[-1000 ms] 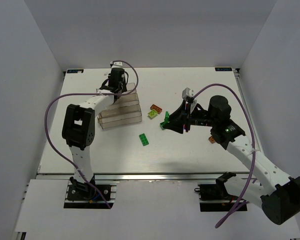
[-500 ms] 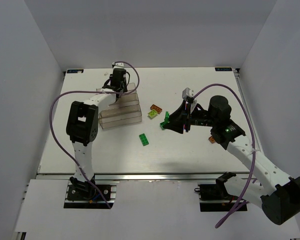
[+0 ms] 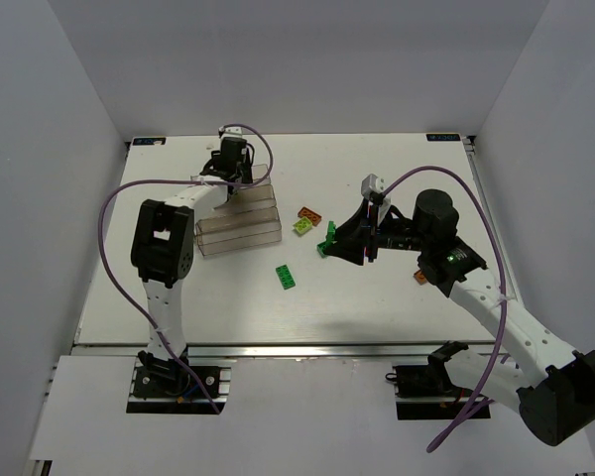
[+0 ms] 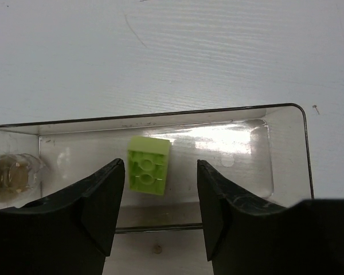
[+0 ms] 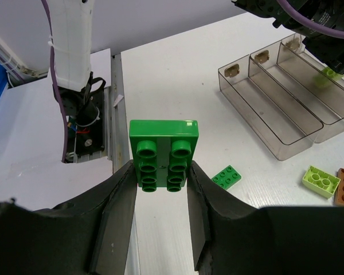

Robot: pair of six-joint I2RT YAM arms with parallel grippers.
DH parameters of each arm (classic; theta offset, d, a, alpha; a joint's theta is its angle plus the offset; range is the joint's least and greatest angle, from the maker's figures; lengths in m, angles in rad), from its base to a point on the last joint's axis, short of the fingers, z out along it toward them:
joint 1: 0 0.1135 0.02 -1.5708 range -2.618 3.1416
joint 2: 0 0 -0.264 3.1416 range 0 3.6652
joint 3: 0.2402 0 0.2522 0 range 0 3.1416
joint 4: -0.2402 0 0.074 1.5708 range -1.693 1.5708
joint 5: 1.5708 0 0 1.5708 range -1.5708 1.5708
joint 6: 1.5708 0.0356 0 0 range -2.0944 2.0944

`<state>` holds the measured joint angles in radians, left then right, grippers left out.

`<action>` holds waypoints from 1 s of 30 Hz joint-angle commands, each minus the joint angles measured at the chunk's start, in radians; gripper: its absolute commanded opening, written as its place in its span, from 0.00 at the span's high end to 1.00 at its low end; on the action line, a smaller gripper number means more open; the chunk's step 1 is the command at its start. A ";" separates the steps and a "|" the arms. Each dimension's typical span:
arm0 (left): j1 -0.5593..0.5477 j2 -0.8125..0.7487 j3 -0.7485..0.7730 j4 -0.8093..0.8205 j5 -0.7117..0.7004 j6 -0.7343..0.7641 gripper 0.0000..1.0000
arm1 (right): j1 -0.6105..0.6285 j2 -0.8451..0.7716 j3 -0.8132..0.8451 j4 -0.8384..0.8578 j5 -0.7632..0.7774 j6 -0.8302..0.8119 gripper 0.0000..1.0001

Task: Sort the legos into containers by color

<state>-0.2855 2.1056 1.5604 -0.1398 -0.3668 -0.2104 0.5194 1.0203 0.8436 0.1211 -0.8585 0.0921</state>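
— White walls close round a white surface point(image 3: 178, 297), with both arms bolted at its near edge. What sits on the left?
— A stepped cluster of clear bins point(image 3: 240, 223), toward the far left of the surface. The left end effector point(image 3: 230, 164) hangs over the back bin.
— Is it gripping anything?
— No. In the left wrist view its jaws stand apart, wider than the lime brick point(image 4: 149, 165). The brick lies on the floor of that bin between them, with a clear gap on one side.
— And the middle?
— Loose pieces lie to the right of the bins. A green plate point(image 3: 287, 276) is nearest the arms. Farther back an orange brick point(image 3: 310, 214) lies just beside a lime piece point(image 3: 302, 227).
— And the right side?
— The right end effector point(image 3: 332, 243) is clamped on a dark green brick point(image 5: 163, 150), its fingers point(image 5: 117, 217) pressed against the two long sides. It holds the brick just right of those loose pieces. Another orange piece point(image 3: 419, 278) lies beside the right arm.
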 commanded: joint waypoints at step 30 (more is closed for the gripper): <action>0.040 -1.128 -0.720 0.233 0.256 -0.205 0.02 | 0.159 0.717 0.665 -0.340 0.420 -0.609 1.00</action>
<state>-0.2459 1.0306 0.8677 0.0353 -0.0940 -0.3981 0.6529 1.6527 1.3880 -0.1650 -0.5320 -0.4038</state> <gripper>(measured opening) 0.982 0.427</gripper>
